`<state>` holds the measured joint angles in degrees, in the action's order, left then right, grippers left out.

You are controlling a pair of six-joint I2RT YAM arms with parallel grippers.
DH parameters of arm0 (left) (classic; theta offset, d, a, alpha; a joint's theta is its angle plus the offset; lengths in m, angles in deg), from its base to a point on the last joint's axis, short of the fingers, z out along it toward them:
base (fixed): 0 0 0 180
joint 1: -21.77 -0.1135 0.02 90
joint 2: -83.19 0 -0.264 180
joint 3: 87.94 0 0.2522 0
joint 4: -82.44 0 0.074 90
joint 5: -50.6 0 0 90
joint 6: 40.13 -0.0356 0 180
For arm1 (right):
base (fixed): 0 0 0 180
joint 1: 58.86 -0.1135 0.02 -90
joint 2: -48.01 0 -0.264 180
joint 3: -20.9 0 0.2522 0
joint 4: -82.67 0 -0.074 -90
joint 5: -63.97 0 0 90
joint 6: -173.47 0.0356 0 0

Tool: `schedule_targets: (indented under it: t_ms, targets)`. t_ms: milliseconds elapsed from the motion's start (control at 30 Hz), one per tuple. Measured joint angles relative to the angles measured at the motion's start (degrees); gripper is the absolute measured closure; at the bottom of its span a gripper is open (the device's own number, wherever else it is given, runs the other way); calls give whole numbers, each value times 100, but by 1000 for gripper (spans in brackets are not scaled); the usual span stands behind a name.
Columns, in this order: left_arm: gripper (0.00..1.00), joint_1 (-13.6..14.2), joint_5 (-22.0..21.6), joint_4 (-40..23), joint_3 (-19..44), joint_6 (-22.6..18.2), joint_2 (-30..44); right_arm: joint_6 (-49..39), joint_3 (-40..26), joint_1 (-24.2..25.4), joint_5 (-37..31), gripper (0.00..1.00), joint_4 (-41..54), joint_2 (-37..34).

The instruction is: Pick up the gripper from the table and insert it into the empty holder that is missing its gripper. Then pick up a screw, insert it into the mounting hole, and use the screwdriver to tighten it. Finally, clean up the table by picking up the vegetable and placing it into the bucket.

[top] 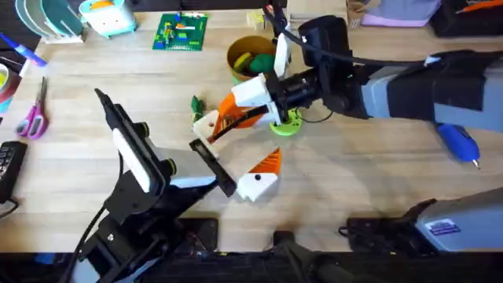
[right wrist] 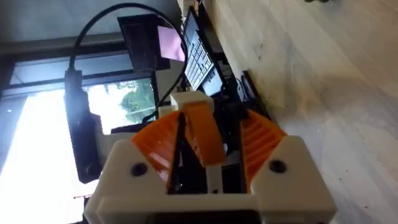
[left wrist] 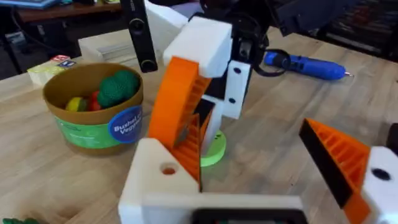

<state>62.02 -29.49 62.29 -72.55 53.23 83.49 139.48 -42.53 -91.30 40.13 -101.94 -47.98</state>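
The gripper (top: 233, 112), a small orange wedge, is clamped between the orange pads of my right gripper (top: 240, 108), which is shut on it. The wedge (left wrist: 179, 107) rests against the holder (left wrist: 157, 180), the plain white finger mount of my left gripper (left wrist: 267, 180). My left gripper (top: 236, 149) stands open; its other finger carries an orange tip (left wrist: 339, 158). In the right wrist view the wedge (right wrist: 202, 134) sits between my pads. The blue screwdriver (top: 458, 143) lies at the right. The dark green vegetable (top: 196, 104) lies left of the holder. The yellow bucket (top: 236, 59) stands behind.
A lime-green disc (top: 284, 124) sits under my right wrist. Toy food fills the bucket (left wrist: 68, 99). Pink-handled scissors (top: 33, 118) lie far left, and a green brick plate (top: 181, 31) and a teal toy (top: 106, 16) at the back. Bare wood spreads at the front right.
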Motion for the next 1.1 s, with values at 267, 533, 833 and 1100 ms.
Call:
schedule_targets:
  t_ms: [267, 533, 833, 1100]
  targets:
    - [9, 39, 197, 0, 0, 5, -1, 61, 0, -15, 215, 422, -37, 208]
    - [8, 38, 244, 2, 0, 5, 1, 73, 0, 4, 295, 353, -39, 208]
    - [9, 39, 254, 2, 0, 5, 0, -255, 0, 365, 253, 65, 363, 208]
    - [8, 39, 256, 2, 0, 5, 1, -1026, 0, 1074, 25, 44, 671, 208]
